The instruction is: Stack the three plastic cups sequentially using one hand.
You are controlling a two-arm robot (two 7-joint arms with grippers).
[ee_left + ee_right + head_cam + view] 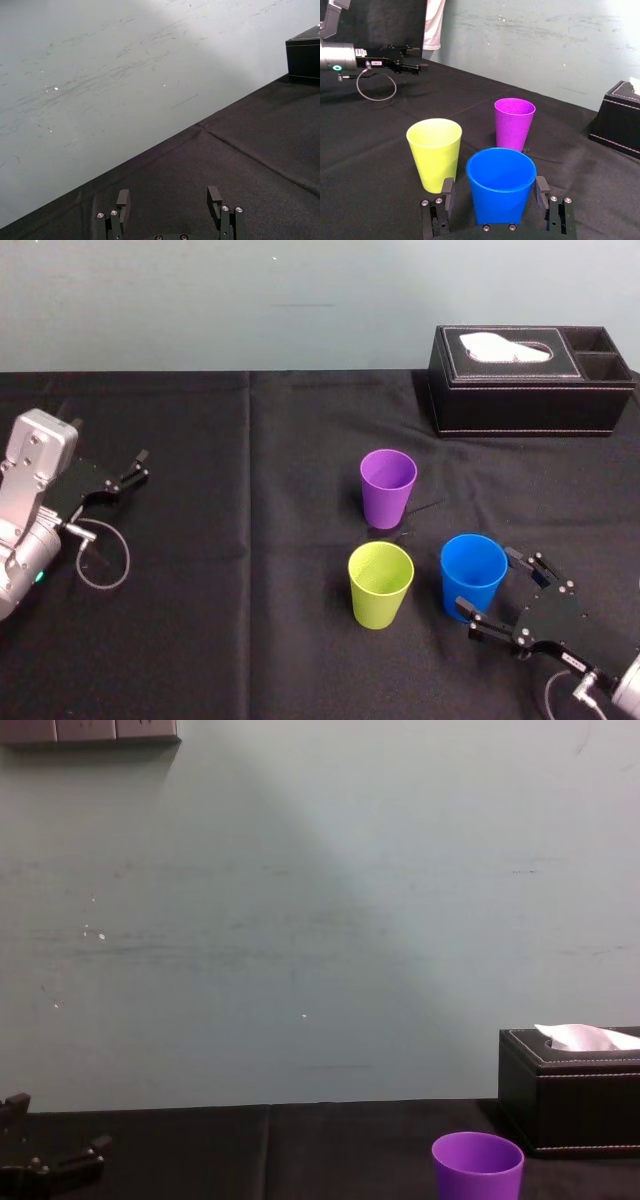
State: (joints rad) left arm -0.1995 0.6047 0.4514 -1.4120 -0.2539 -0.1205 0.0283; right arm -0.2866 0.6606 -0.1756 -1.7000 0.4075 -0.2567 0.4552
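Three plastic cups are standing upright and unstacked on the black tabletop: the purple cup farthest back, the yellow-green cup nearer, and the blue cup just beside it on the right. The right gripper is reaching low across the tabletop with its fingers spread to either side of the blue cup, and the right wrist view is showing a gap between each finger and the cup wall, so nothing is being pinched. The left gripper is sitting idle far off on the left, its fingers likewise spread apart. The likely trouble is in the closing: if one finger is meeting the smooth, tapered wall before the other, the light cup may be shoved sideways or tipped, and a hard squeeze could be popping it up and out of the grip. The yellow-green cup is standing close enough (just beside the nearer finger) that a slightly skewed approach could be knocking it. The blue cup's base is hiding behind the gripper body in the wrist view, the right arm is running off the head view's corner, and the chest view is cutting the purple cup off below its rim, beside the tissue box.
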